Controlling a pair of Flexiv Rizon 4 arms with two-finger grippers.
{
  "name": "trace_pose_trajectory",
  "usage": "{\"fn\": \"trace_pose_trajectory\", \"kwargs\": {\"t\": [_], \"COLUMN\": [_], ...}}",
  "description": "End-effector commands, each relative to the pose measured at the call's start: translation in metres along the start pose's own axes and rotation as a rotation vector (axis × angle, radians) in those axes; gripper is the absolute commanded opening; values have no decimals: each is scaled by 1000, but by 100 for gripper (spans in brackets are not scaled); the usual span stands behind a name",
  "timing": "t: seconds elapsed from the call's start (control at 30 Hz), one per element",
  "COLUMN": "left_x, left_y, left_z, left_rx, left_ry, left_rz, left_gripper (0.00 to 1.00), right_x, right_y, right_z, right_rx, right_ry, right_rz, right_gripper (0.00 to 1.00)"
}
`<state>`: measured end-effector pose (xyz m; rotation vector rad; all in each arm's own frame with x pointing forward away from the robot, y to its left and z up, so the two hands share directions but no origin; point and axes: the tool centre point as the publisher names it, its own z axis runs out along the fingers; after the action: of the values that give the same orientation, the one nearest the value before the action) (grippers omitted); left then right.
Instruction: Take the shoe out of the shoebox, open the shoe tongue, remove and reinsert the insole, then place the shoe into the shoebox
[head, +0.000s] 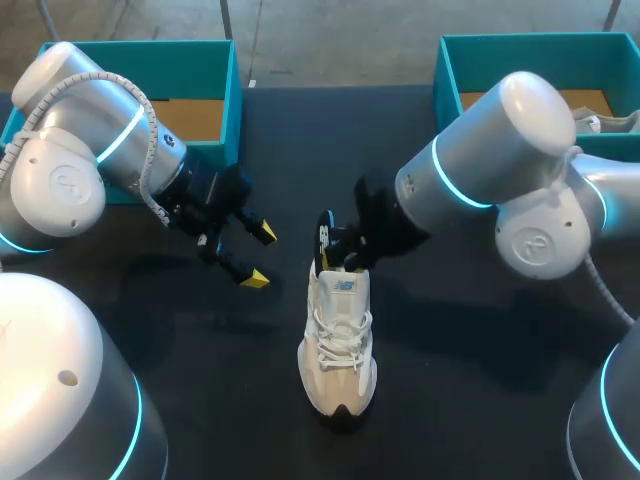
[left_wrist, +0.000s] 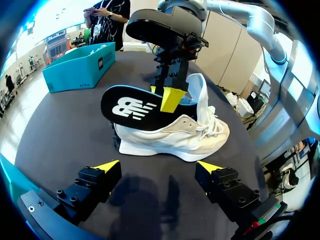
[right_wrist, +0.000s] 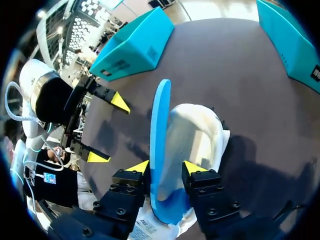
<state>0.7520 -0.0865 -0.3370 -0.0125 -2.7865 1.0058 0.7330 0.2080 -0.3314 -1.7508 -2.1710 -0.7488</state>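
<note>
A cream sneaker (head: 338, 350) stands upright in the middle of the dark table, toe toward me. Its insole (head: 324, 240), blue on one face and black on the other, sticks up out of the heel opening. My right gripper (right_wrist: 166, 167) straddles the insole (right_wrist: 159, 125) from above. One yellow fingertip (right_wrist: 140, 167) is against it and the other stands a little off, so the gripper is open. My left gripper (head: 258, 255) hangs wide open to the left of the shoe (left_wrist: 175, 137), holding nothing. In the left wrist view the insole (left_wrist: 130, 107) leans out over the heel.
A teal shoebox (head: 215, 70) stands at the back left behind my left arm. A second teal box (head: 520, 50) stands at the back right, partly behind my right arm. Bare dark tabletop lies around the shoe.
</note>
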Motion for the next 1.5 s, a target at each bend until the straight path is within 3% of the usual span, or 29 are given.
{"fn": "trace_pose_trajectory", "kwargs": {"t": [0.03, 0.07, 0.1, 0.5, 1.2, 1.5], "left_x": [0, 0, 0, 0, 0, 0], "left_y": [0, 0, 0, 0, 0, 0], "left_z": [0, 0, 0, 0, 0, 0], "left_rx": [-2, -2, -2, -2, -2, -2], "left_ry": [-1, -1, -1, -1, -1, -1], "left_rz": [0, 0, 0, 0, 0, 0], "left_gripper": [100, 100, 100, 100, 100, 100], "right_x": [4, 3, 3, -6, -16, -16], "right_y": [0, 1, 3, 17, 59, 73], "right_z": [1, 1, 2, -5, -19, -19], "right_rx": [-2, -1, 0, 15, -81, -134], "right_ry": [-5, -3, 1, 79, 244, 373], "right_rz": [-2, -5, -8, -35, -184, -275], "right_gripper": [24, 8, 0, 0, 0, 0]}}
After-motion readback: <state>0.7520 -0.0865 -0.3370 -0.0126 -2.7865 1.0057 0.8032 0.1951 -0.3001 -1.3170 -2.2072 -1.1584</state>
